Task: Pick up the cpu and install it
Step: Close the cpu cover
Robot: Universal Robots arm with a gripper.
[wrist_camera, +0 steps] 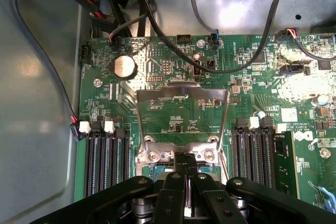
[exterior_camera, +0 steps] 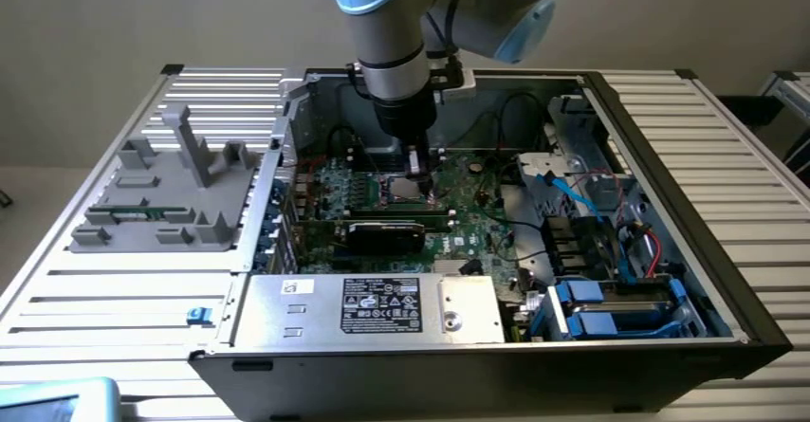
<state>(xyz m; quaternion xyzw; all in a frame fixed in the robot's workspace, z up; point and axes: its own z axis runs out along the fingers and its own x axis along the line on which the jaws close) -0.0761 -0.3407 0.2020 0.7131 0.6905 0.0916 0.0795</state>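
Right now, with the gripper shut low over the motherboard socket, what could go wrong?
1. The black gripper sits beside the raised silver metal socket frame; a sideways move could snag it.
2. The shiny silver square cpu lies at the fingertips; if askew, pressing could damage it.
3. A loose black cable crosses the green motherboard nearby and could catch.

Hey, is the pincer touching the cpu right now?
Cannot tell. In the exterior view the shut pincer hangs right over the cpu, and its tip overlaps the chip's edge, so neither contact nor a gap shows plainly.
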